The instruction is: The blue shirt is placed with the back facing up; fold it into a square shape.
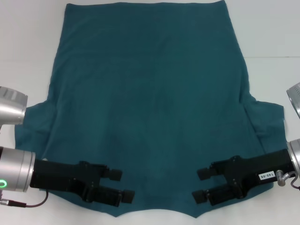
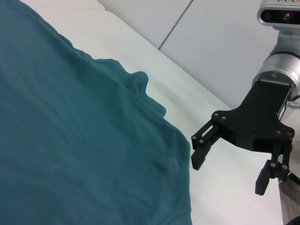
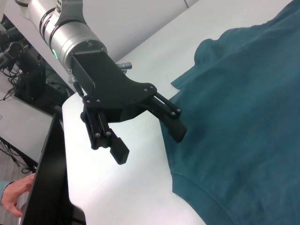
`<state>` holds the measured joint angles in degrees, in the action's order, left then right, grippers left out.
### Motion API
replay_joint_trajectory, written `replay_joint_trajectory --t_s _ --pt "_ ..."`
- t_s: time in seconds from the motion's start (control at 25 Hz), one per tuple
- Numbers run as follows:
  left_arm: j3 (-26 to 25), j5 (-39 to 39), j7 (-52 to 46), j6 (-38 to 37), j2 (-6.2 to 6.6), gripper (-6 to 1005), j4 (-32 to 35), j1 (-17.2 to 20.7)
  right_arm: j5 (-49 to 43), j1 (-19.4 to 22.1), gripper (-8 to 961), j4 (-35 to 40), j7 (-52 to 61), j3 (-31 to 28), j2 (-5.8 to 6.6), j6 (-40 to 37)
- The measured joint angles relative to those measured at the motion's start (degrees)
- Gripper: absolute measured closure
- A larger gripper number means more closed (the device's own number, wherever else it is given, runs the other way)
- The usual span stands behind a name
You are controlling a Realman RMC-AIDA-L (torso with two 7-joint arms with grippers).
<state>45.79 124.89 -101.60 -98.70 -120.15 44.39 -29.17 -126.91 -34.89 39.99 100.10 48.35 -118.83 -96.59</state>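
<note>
blue shirt (image 1: 150, 103) lies flat on the table (image 1: 28, 42); left gripper (image 1: 121, 185) and right gripper (image 1: 200, 184) hover open.

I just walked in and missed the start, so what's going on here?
A two-armed robot is set to fold the blue shirt, which lies spread flat on the white table, plain side up. The left gripper and right gripper are both open over the shirt's near edge, on either side of the neckline. Neither holds cloth, and no fold has been made yet.
</note>
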Motion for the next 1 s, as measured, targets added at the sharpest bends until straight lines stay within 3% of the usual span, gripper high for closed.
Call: replay_joint_trajectory --t_s 0.64,0.72,0.88,1.0 --pt "-1.22 -0.4 -0.95 0.02 0.02 67 0.02 0.17 0.07 -0.04 70 0.0 1.86 -1.3 0.01 0.76" --pt "-4.68 -0.72 -5.46 2.55 0.12 67 0.06 0.03 0.25 -0.47 70 0.07 5.84 -3.74 0.08 2.77" --pt "-16.14 -0.63 -24.88 12.84 1.42 67 -0.23 -0.3 0.79 -1.73 69 -0.44 19.16 -9.55 0.86 10.07" --pt "-21.7 -0.75 -36.0 17.69 2.2 66 -1.09 0.97 0.97 -2.36 69 -1.25 27.4 -11.02 1.64 14.92"
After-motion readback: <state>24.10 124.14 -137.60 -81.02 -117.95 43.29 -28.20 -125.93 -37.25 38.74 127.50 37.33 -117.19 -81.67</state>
